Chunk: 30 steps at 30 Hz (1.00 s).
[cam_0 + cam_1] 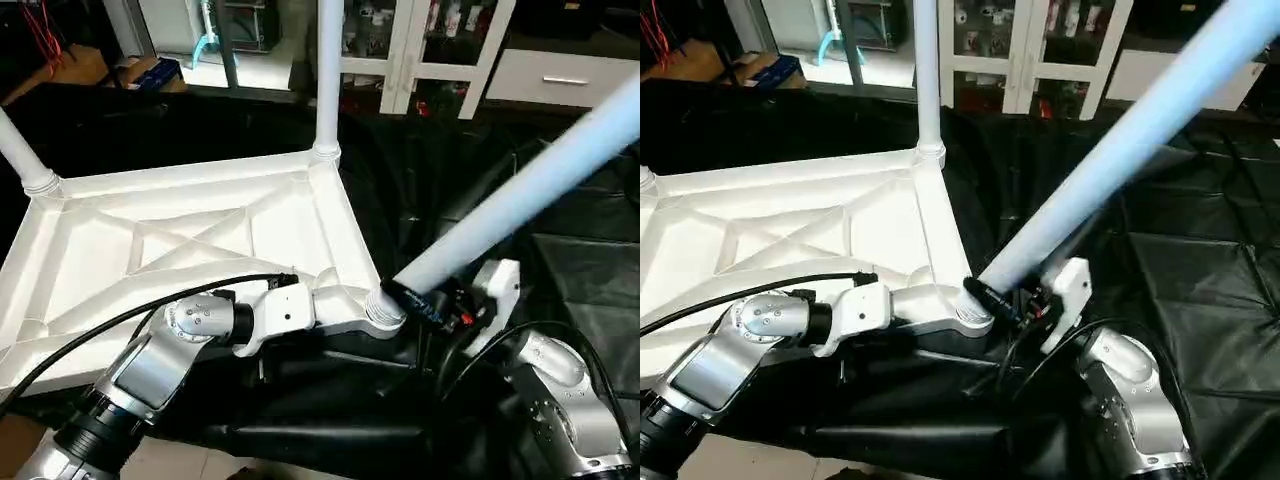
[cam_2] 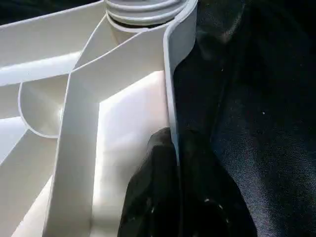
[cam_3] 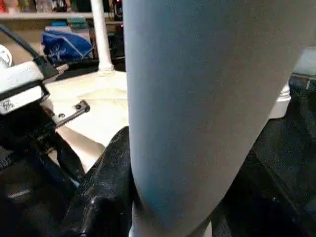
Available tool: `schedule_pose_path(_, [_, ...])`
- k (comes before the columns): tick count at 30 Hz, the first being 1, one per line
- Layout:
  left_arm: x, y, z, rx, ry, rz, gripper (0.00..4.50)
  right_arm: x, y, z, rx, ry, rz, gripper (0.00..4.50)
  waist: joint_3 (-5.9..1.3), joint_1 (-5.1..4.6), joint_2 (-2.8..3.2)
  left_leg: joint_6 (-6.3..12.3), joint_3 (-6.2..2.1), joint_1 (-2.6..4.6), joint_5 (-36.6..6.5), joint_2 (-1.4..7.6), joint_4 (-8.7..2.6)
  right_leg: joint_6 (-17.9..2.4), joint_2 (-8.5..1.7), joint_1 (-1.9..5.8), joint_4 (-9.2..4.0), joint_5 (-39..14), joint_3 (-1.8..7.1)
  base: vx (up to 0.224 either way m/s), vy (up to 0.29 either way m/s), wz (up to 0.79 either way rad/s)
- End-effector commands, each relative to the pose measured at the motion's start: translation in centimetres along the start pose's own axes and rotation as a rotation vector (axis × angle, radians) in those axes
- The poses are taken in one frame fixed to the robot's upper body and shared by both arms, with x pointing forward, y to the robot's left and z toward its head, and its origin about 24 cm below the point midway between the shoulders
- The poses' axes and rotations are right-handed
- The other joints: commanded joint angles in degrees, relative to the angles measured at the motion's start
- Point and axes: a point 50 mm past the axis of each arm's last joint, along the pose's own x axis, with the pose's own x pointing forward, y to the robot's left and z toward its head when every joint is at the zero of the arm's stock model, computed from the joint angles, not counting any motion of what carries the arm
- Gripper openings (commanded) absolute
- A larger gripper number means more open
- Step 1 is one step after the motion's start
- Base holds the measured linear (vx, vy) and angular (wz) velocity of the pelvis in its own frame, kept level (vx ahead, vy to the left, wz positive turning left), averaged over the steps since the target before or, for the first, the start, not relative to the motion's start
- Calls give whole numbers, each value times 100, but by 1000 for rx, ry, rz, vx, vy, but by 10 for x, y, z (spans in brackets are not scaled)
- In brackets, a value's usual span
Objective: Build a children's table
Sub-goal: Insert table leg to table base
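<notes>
The children's table top (image 1: 190, 240) lies upside down on black cloth (image 1: 560, 270), its X-ribbed underside up, with two legs (image 1: 327, 75) standing in the far corner sockets. A third leg (image 1: 520, 195) leans steeply, its end at the near right corner socket (image 1: 383, 310). The right gripper (image 3: 173, 207) clamps its fingers (image 3: 106, 187) around that leg. The left gripper (image 2: 177, 197) pinches the top's edge wall with fingers pressed nearly together.

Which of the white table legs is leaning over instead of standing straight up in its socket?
The leg in the right gripper, at the tabletop's near right corner, leaning right. The far right corner's leg stands upright.
</notes>
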Motion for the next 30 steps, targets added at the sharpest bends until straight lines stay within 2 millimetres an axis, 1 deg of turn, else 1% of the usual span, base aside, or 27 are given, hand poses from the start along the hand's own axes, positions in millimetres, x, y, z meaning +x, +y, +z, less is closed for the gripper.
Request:
schedule_pose_path(1, [4, -13, -17, -28, 75, -67, 0, -24, -7, -23, -28, 194, -38, 185, -288, -47, -2, 494, -41, 117, -699, 141, -404, -1679, -10, 175, -272, 482, 41, 0, 0, 0])
schedule_pose_path(2, [4, -13, -17, -29, 75, -67, 0, -24, -7, -23, -30, 195, -35, 185, -282, -49, -14, 507, -38, 116, -700, 139, -405, -1676, -6, 174, -277, 483, 42, 0, 0, 0])
schedule_pose_path(4, [4, -13, -17, -30, 75, -64, 0, -23, -5, -24, -49, 206, -8, 185, -273, -57, -2, 514, -40, 114, -744, 139, -412, -1666, -9, 170, -285, 417, 42, 0, 0, 0])
schedule_pose_path(6, [4, -13, -17, -30, 77, -63, 0, -22, -3, -24, -54, 217, 13, 185, -266, -68, -4, 458, -46, 120, -922, 146, -432, -1647, -12, 173, -305, 220, 42, 0, 0, 0])
schedule_pose_path(8, [4, -13, -17, -31, 77, -63, 0, -22, -2, -24, -55, 227, 30, 185, -258, -76, -1, 436, -50, 122, -1008, 149, -441, -1633, -15, 166, -313, 127, 45, 0, 0, 0])
schedule_pose_path(9, [4, -13, -17, -30, 77, -63, 0, -22, 0, -26, -57, 261, 77, 185, -251, -85, -25, 419, -52, 112, -1049, 149, -449, -1608, -14, 176, -321, 39, 47, 0, 0, 0])
schedule_pose_path(11, [4, -12, -17, -30, 77, -63, 0, -23, 7, -30, -49, 326, 165, 185, -245, -81, -20, 415, -59, 130, -1068, 156, -456, -1588, -10, 177, -332, -11, 47, 0, 0, 0])
schedule_pose_path(12, [4, -12, -17, -30, 77, -64, 0, -23, 10, -31, -54, 355, 213, 185, -232, -80, -9, 412, -54, 136, -1142, 156, -465, -1582, -13, 167, -346, -109, 49, 0, 0, 0])
schedule_pose_path(13, [5, -12, -17, -29, 76, -64, 0, -23, 13, -33, -46, 387, 270, 185, -229, -78, -12, 403, -50, 142, -1207, 160, -474, -1567, -18, 164, -359, -183, 53, 0, 0, 0])
schedule_pose_path(14, [5, -12, -17, -29, 76, -64, 0, -23, 13, -33, -45, 390, 275, 185, -219, -81, -19, 393, -48, 148, -1280, 161, -482, -1562, -16, 160, -370, -266, 54, 0, 0, 0])
schedule_pose_path(15, [5, -12, -17, -29, 75, -65, 0, -21, 14, -33, -31, 405, 306, 185, -199, -87, -19, 307, -57, 154, -1562, 168, -519, -1503, -28, 158, -409, -656, 61, 0, 0, 0])
schedule_pose_path(16, [5, -12, -17, -29, 75, -65, 0, -21, 14, -33, -31, 405, 306, 185, -198, -94, -22, 272, -63, 152, -1632, 167, -529, -1481, -29, 160, -417, -760, 62, 0, 0, 0])
schedule_pose_path(17, [5, -12, -17, -28, 75, -65, 0, -19, 13, -33, -24, 408, 316, 185, -205, -92, -23, 212, -60, 173, -1719, 173, -531, -1443, -33, 138, -436, -885, 73, 0, 0, 0])
schedule_pose_path(19, [5, -12, -16, -28, 75, -65, 0, -14, 10, -30, -8, 408, 333, 185, -207, -108, -37, 170, -71, 157, -1724, 167, -542, -1410, -22, 144, -429, -888, 68, 0, 0, 0])
schedule_pose_path(20, [6, -12, -16, -28, 75, -65, 0, -12, 9, -28, -1, 408, 339, 185, -213, -115, -36, 170, -76, 150, -1694, 162, -541, -1410, -19, 151, -420, -848, 64, 0, 0, 0])
schedule_pose_path(22, [6, -12, -16, -28, 74, -64, 0, -9, 7, -25, 30, 404, 352, 185, -214, -118, -23, 184, -70, 159, -1644, 167, -538, -1424, -25, 136, -423, -757, 72, 0, 0, 0])
schedule_pose_path(24, [6, -12, -16, -29, 74, -63, 0, -6, 4, -23, 68, 408, 370, 185, -220, -122, -43, 197, -69, 153, -1610, 164, -538, -1452, -18, 143, -416, -699, 66, 0, 0, 0])
schedule_pose_path(26, [6, -12, -16, -30, 73, -63, 0, -5, 3, -22, 78, 412, 375, 185, -217, -113, -34, 190, -62, 161, -1614, 171, -538, -1454, -24, 130, -424, -708, 71, 0, 0, 0])
schedule_pose_path(29, [6, -13, -16, -29, 72, -65, 0, -4, -2, -27, 115, 466, 400, 185, -206, -120, -42, 141, -63, 151, -1695, 170, -555, -1435, -26, 125, -435, -827, 67, 0, 0, 0])
schedule_pose_path(30, [7, -13, -16, -29, 72, -66, 0, -3, -3, -28, 122, 472, 404, 185, -214, -130, -40, 131, -65, 150, -1719, 167, -555, -1446, -25, 126, -431, -852, 63, 0, 0, 0])
